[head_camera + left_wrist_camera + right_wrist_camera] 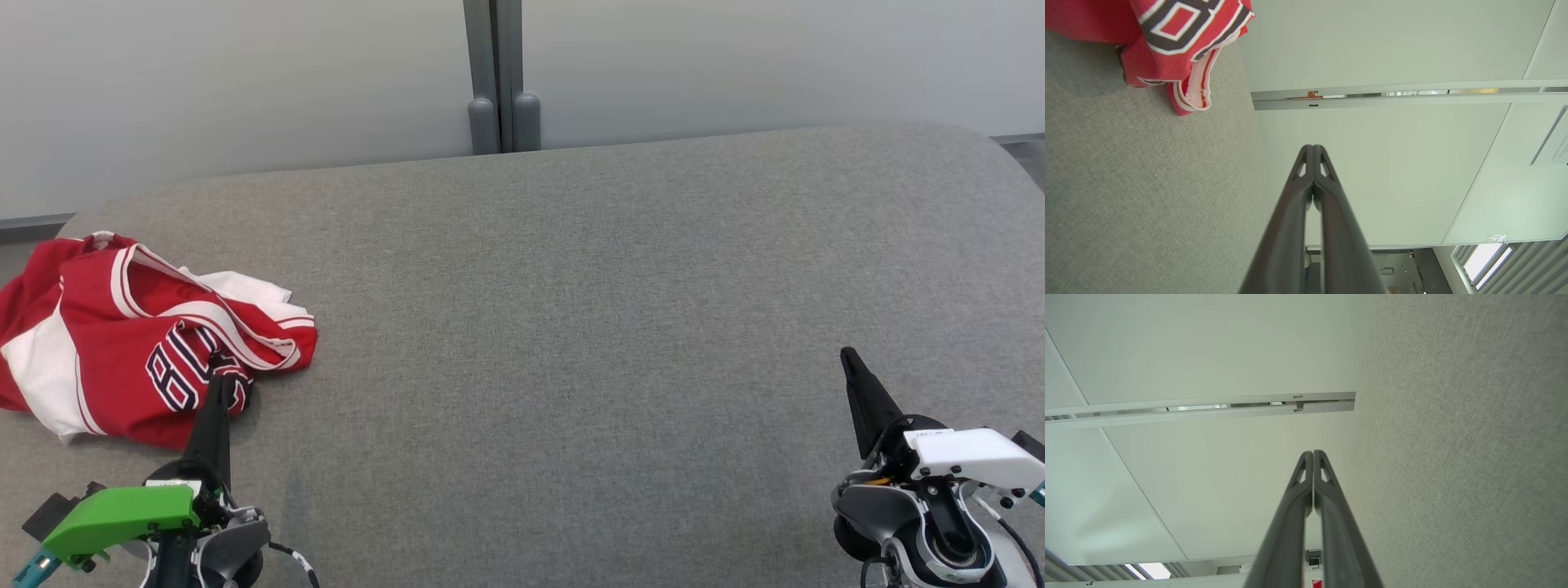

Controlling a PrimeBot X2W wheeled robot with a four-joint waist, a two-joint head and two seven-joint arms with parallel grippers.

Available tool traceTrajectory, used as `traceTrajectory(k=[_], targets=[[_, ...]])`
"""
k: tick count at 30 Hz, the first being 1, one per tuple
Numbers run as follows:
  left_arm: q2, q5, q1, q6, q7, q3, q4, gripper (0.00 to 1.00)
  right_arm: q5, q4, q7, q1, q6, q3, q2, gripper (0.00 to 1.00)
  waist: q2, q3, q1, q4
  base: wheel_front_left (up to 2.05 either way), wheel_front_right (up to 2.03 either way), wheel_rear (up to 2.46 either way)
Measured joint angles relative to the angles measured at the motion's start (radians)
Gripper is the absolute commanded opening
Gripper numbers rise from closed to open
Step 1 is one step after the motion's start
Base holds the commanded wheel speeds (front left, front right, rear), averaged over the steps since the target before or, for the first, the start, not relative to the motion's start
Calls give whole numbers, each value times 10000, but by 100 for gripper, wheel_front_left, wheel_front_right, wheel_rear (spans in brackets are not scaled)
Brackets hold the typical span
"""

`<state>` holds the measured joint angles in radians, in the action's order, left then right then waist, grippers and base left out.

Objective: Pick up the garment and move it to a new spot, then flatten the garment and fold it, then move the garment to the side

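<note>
While both jaws sit pressed together, empty, red garment just beside left jaws, well apart from right jaws.

L end effector: dark, green cover | R end effector: dark, white cover

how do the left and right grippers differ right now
Cover: the left gripper has a green wrist cover; the right gripper has a white one.
Place: the left gripper's tip sits at the edge of the red jersey; the right gripper is over the bare grey surface, well away from the jersey.
Shared: both have long dark fingers, shut and holding nothing.
</note>
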<state>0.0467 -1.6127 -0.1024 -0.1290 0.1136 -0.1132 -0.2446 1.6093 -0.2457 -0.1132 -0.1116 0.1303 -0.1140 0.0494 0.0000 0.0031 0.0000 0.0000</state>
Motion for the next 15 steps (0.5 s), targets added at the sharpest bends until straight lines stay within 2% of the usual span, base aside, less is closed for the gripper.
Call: traceTrajectory(k=[15], targets=[[0, 0, 0, 0, 0, 0, 0, 0, 0, 0, 0, 0, 0, 0, 0, 0, 0, 0, 0, 0, 0, 0, 0]])
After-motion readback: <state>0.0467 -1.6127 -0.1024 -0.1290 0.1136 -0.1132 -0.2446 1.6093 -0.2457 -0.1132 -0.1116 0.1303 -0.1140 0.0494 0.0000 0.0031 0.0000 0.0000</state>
